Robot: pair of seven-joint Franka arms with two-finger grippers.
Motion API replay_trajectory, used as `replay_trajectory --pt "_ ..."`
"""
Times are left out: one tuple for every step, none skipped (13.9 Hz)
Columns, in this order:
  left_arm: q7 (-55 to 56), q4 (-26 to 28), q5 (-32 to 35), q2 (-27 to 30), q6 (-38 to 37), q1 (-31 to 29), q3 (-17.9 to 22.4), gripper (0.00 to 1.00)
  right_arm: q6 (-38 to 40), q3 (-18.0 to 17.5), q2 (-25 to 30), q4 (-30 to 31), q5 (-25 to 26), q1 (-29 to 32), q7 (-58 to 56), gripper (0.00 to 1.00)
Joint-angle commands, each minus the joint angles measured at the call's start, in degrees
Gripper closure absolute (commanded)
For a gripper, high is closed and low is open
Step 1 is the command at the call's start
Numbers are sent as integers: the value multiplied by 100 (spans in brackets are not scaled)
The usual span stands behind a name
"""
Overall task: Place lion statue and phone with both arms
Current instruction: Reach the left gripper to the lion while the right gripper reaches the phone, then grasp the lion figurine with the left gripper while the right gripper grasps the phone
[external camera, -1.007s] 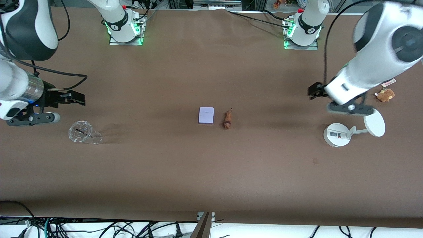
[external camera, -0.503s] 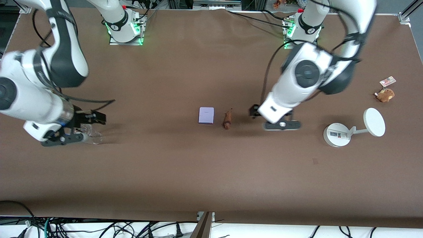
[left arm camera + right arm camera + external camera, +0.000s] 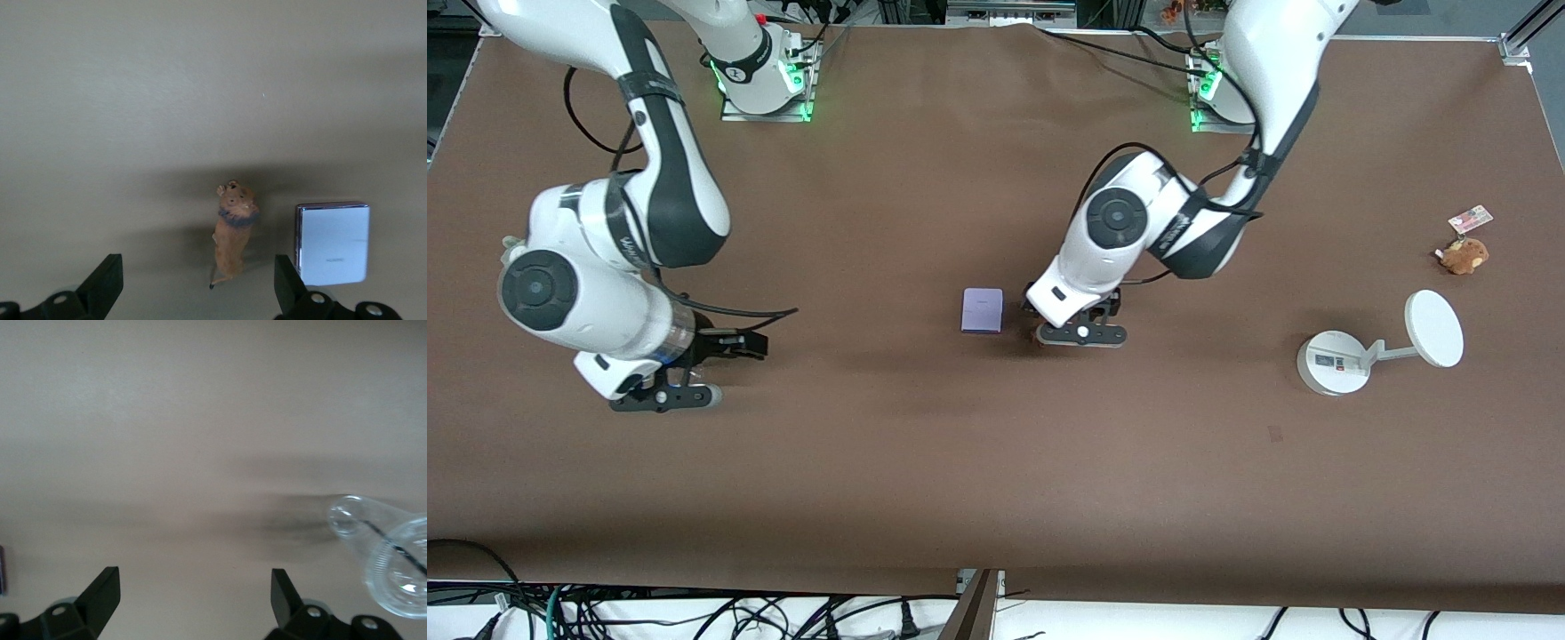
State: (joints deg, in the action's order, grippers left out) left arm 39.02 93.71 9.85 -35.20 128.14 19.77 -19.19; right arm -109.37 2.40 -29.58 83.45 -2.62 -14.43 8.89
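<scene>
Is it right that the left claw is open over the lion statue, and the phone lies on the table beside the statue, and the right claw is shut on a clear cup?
Not quite. The right claw is open and holds nothing; the right wrist view shows the clear cup lying on the table apart from it. The rest stands: the left claw is open over the lion statue, with the phone beside it.

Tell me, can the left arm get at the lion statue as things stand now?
Probably yes. The left pincer hangs open over the lion statue, with nothing between them. The phone lies beside the statue, apart from it, so one finger should fit in the gap.
</scene>
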Motion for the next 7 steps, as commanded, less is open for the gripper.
replay_trajectory --pt "289 -54 421 -276 341 150 47 0 -233 24 -267 -100 -28 -262 358 0" --pt "386 -46 430 -390 526 211 47 0 -278 24 -320 -100 -72 -314 376 0" --pt "430 -54 430 -461 641 281 64 0 -304 24 -390 -100 -81 -350 385 0" --pt "439 -54 491 -514 703 308 73 0 -305 24 -425 -92 -90 -385 385 0" --pt "440 -54 666 -540 712 317 82 0 -322 15 -469 -92 -99 -403 385 0" --pt "457 -54 833 -628 747 317 73 0 -340 24 -522 -92 -99 -438 385 0" --pt "527 -54 869 -663 826 308 90 0 -409 15 -540 -92 -99 -473 394 0"
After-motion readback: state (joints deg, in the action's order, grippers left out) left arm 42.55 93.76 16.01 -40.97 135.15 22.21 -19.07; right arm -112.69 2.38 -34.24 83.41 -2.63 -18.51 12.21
